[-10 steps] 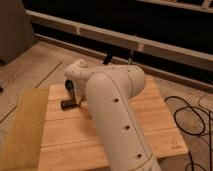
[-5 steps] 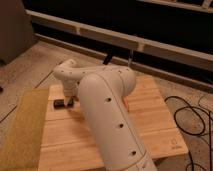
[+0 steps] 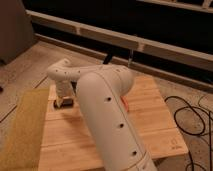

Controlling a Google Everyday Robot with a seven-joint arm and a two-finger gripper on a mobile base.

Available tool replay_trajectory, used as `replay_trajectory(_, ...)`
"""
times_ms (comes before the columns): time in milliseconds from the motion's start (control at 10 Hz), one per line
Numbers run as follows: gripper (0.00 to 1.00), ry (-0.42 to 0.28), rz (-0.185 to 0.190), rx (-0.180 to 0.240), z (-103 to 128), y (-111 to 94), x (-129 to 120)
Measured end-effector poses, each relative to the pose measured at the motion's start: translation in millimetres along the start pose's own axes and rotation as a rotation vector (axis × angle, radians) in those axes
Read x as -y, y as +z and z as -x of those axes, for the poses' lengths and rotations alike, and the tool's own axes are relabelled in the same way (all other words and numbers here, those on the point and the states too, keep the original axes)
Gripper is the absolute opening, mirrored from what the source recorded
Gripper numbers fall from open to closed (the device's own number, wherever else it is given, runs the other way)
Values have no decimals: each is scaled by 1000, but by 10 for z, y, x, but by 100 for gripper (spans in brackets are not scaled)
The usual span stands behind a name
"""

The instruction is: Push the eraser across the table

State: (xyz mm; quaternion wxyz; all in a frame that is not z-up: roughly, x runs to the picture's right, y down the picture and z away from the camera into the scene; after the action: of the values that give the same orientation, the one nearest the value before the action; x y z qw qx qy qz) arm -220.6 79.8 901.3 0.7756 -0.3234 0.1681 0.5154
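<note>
Most of the push is looking undone to me: the eraser [image 3: 65, 103], a small dark oblong block, is sitting right at the tip of the gripper [image 3: 62, 96], near one edge of the table [image 3: 150, 120]. Whether the gripper is spread or pressed together, I cannot tell. Smooth light-wood planks are stretching away beyond it, and a coarse yellow-green mat [image 3: 22, 130] is lying on its other side.

Right of the gripper [image 3: 63, 101], held low at the edge of the table [image 3: 155, 116], much wood is hidden by the arm [image 3: 107, 120], itself cut off below.
</note>
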Motion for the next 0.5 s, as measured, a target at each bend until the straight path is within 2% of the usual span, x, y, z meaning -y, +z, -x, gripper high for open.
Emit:
replay_trajectory(200, 65, -31, 7, 4, 9, -29, 78)
replay_trajectory(500, 65, -126, 52, -4, 53, -18, -154)
